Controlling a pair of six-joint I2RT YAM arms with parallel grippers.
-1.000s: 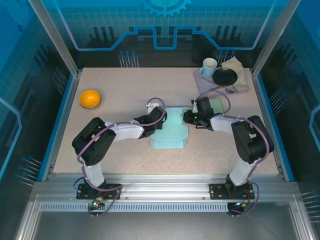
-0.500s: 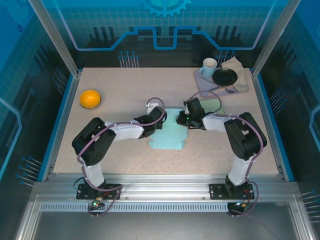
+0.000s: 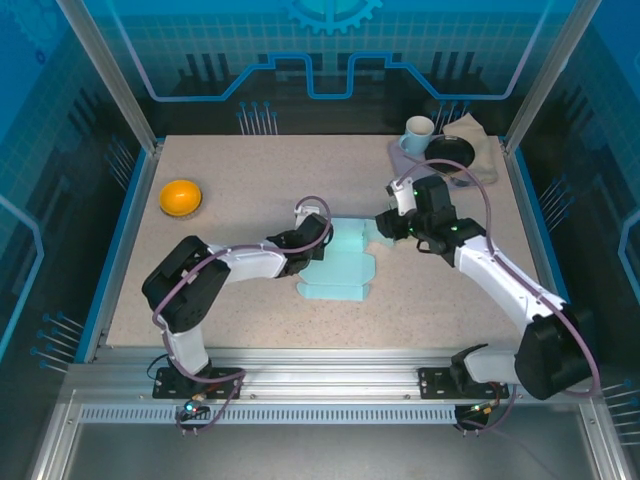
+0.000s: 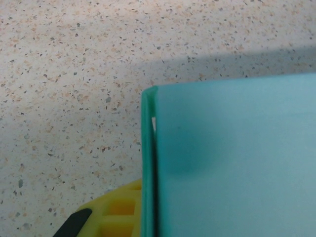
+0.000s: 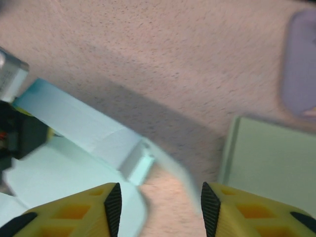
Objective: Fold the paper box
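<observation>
The paper box point(image 3: 338, 268) is a light teal, partly folded sheet lying flat at the table's middle. My left gripper point(image 3: 312, 244) is at its left side, shut on the box's left edge. In the left wrist view the teal panel point(image 4: 232, 158) covers the right half, with one yellow finger point(image 4: 116, 211) showing beside its raised edge. My right gripper point(image 3: 390, 224) hangs just off the box's far right corner, open. Between its fingers point(image 5: 160, 210) I see bare table, and a blurred flap of the box point(image 5: 94, 131) lies to the left.
An orange bowl point(image 3: 181, 196) sits at the far left. At the back right are a light blue mug point(image 3: 419, 130), a black dish point(image 3: 450, 152), a beige cloth point(image 3: 480, 140) and a purple mat point(image 5: 301, 64). A pale green pad point(image 5: 271, 163) lies right of the right gripper.
The right gripper was shut at the box's right flap; it has opened, let go and pulled back up and to the right. The left gripper has stayed put.
</observation>
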